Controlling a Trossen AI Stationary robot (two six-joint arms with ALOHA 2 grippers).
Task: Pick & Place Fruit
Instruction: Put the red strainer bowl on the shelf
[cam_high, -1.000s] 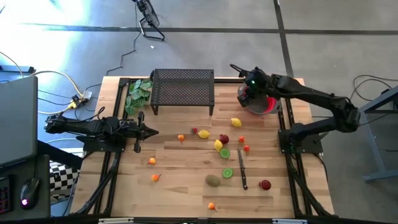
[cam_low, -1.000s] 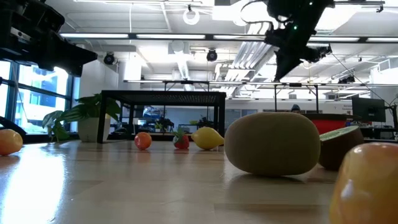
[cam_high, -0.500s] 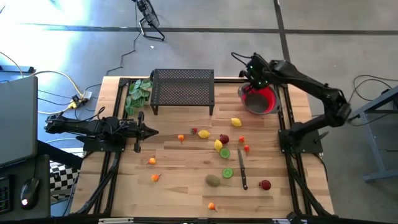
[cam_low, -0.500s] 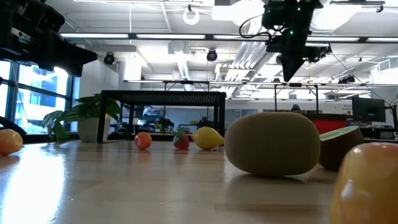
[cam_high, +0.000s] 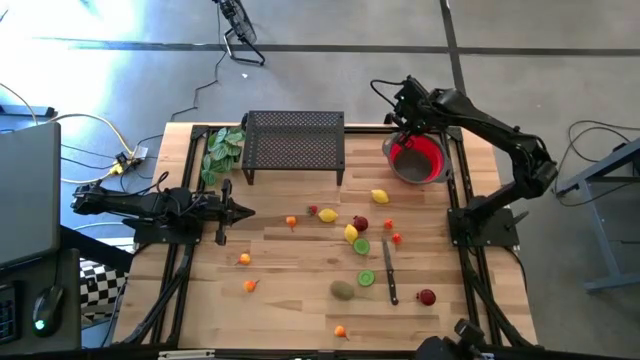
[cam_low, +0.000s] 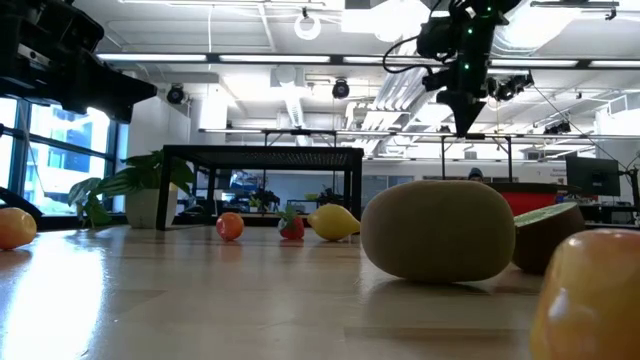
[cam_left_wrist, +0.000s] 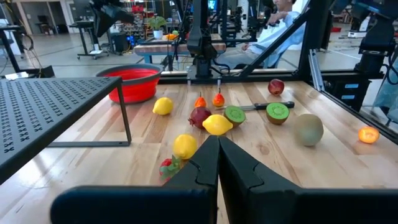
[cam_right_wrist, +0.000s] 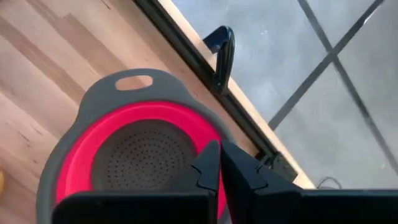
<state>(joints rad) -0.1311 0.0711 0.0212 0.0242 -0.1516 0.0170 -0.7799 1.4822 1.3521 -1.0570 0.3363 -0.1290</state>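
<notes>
- High view: the right gripper (cam_high: 407, 97) is held above the far rim of the red colander (cam_high: 417, 158) at the table's far right corner, its fingers pressed together and nothing held. The left gripper (cam_high: 244, 211) is parked well above the table's left side, also pressed together and empty. The fruit is scattered over the middle of the wooden table (cam_high: 290, 300): a lemon (cam_high: 380, 196) just beside the colander, a second lemon (cam_high: 327, 215), two green kiwi halves (cam_high: 362, 246), a brown kiwi (cam_high: 343, 290) and a red piece (cam_high: 427, 297). A dark knife (cam_high: 389, 277) lies between kiwi and red piece. A black mesh rack (cam_high: 294, 142) stands at the far edge with a green leafy bunch (cam_high: 222, 150) beside it.
- Low view: the kiwi (cam_low: 440, 230) is seen close up, resting on the table; the right gripper (cam_low: 467, 125) hangs well above it.
- Left wrist view: closed fingers (cam_left_wrist: 205, 163) are aimed toward the fruit; a seated person (cam_left_wrist: 277, 34) is seen beyond the table.
- Right wrist view: closed fingers (cam_right_wrist: 210, 167) are poised over the colander (cam_right_wrist: 134, 158), in which no fruit is seen.
</notes>
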